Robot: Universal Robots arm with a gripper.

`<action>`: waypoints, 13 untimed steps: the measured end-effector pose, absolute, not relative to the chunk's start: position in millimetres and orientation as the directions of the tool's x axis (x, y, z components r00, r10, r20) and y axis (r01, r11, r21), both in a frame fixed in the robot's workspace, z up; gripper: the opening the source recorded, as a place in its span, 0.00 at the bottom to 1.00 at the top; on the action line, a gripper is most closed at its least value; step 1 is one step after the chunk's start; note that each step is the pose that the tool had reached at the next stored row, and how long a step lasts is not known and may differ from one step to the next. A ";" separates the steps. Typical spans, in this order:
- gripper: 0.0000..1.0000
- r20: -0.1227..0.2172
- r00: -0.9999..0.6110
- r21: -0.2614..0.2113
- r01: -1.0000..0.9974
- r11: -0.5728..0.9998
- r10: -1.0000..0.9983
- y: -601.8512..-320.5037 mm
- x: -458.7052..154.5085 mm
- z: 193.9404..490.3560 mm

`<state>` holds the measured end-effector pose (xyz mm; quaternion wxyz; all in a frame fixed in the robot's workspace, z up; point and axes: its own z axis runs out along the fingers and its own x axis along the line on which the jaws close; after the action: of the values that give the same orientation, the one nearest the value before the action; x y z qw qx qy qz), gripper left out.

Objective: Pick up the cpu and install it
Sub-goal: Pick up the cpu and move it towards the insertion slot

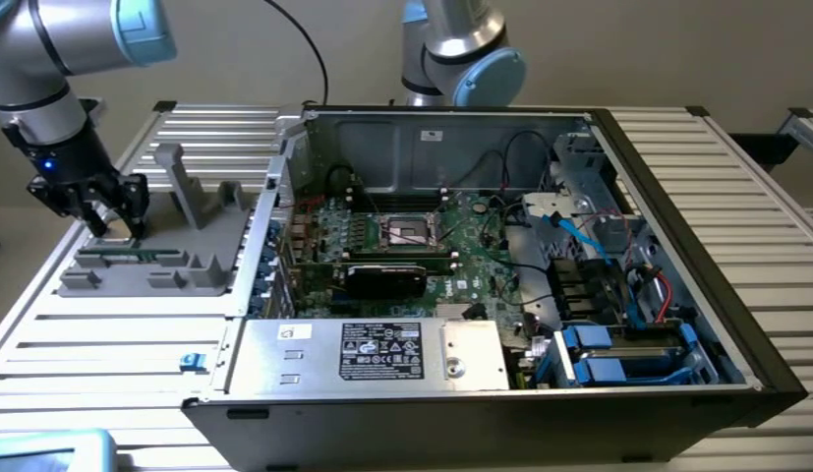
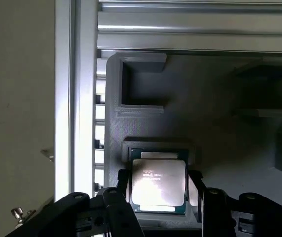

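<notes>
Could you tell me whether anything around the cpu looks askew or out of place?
Nothing stands out: the cpu lies flat and square in its recess in the grey holder, with the tool right at it.

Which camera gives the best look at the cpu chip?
The wrist view: the cpu, silver top and printing facing the lens, lies close between the fingers of the gripper. In the exterior view the gripper over the grey tray partly hides it.
</notes>
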<state>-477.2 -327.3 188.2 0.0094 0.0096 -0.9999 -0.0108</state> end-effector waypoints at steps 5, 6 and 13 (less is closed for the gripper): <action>0.55 0.020 -1.000 0.021 -0.019 1.000 -0.019 -327.3 -477.4 214.3; 0.55 0.020 -1.000 0.021 -0.019 1.000 -0.019 -327.3 -477.4 218.8; 0.55 0.020 -1.000 0.021 -0.019 1.000 -0.019 -327.3 -477.0 250.7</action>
<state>-477.0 -327.3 250.7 0.0099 0.0096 -0.9998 -0.0106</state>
